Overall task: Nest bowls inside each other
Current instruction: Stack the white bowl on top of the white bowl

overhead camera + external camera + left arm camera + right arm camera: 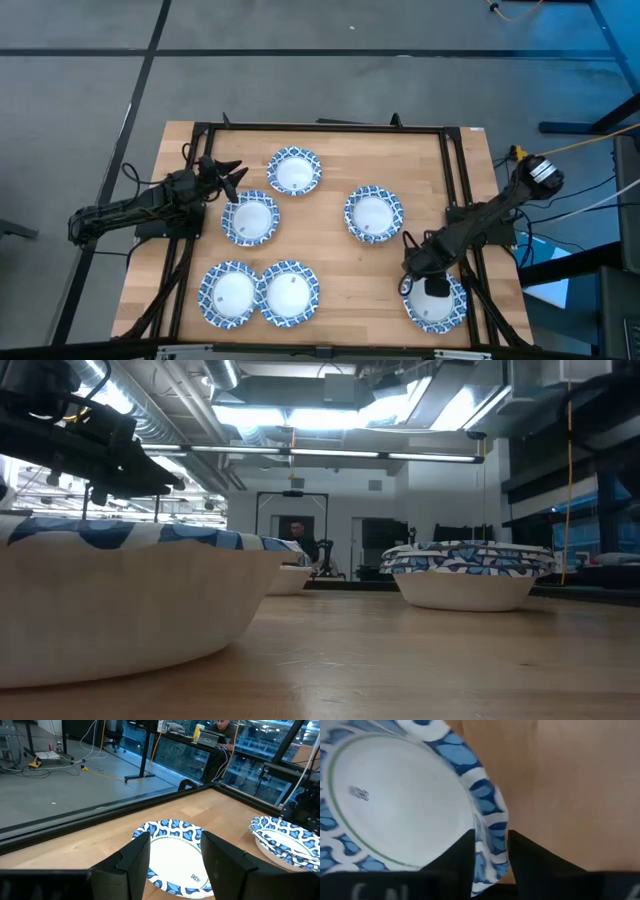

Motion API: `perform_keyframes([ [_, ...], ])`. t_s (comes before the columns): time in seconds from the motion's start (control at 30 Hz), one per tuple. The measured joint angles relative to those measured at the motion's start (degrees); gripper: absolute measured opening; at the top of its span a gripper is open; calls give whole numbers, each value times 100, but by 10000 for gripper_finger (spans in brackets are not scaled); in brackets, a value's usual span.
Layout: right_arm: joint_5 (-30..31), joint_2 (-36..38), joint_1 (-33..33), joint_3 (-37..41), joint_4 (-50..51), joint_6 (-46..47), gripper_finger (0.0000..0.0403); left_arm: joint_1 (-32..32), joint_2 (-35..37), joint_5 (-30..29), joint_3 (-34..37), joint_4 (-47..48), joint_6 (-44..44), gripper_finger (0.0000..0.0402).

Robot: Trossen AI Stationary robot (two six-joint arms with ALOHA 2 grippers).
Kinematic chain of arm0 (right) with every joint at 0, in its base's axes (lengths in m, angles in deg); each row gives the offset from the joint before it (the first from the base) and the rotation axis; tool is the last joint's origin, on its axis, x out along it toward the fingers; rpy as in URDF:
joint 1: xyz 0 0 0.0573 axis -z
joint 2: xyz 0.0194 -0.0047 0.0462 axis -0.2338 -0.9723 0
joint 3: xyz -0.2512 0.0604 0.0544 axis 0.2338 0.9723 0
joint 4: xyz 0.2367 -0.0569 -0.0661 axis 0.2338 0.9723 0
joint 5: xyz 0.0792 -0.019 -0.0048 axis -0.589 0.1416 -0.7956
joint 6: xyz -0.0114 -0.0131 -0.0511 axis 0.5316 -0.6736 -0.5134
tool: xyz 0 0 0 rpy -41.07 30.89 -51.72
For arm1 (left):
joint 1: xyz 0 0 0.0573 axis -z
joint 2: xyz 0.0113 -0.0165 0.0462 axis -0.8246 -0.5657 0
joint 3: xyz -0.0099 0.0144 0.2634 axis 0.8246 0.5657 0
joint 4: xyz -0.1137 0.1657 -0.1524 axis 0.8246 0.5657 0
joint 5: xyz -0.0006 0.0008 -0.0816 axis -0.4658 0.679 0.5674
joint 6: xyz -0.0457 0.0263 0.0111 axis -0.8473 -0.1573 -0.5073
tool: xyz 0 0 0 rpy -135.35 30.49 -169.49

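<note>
The right gripper pinches the near-right bowl's rim to lift it for nesting, while the left gripper hovers released near the far-left bowl.

**Bowls at table height, an arm overhead**

A large blue-and-white bowl fills the near left of the wooden table, its white wall bulging toward the camera and its patterned rim level. Farther back, toward the right side, a bowl stack stands upright, with several patterned rims layered one over another. Between them, near the far edge, another bowl peeks out, mostly hidden. A dark robot arm reaches in from the upper left, above the near bowl. Beyond the table, a person sits in the room.
</note>
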Motion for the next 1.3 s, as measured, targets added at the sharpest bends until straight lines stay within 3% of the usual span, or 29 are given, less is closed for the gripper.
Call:
perform_keyframes([
  [0.3,-837,-263,13,-2,-737,30,9,-2,0,0,0,0,2,169],
  [0.67,-901,-181,596,-9,-2332,902,7,-2,0,0,0,0,7,169],
  [1.1,-2489,-180,1660,-405,-2326,596,5,0,0,103,0,2,44,169],
  [1.3,-2326,256,2439,-455,-1937,191,5,-1,0,109,0,2,44,169],
])
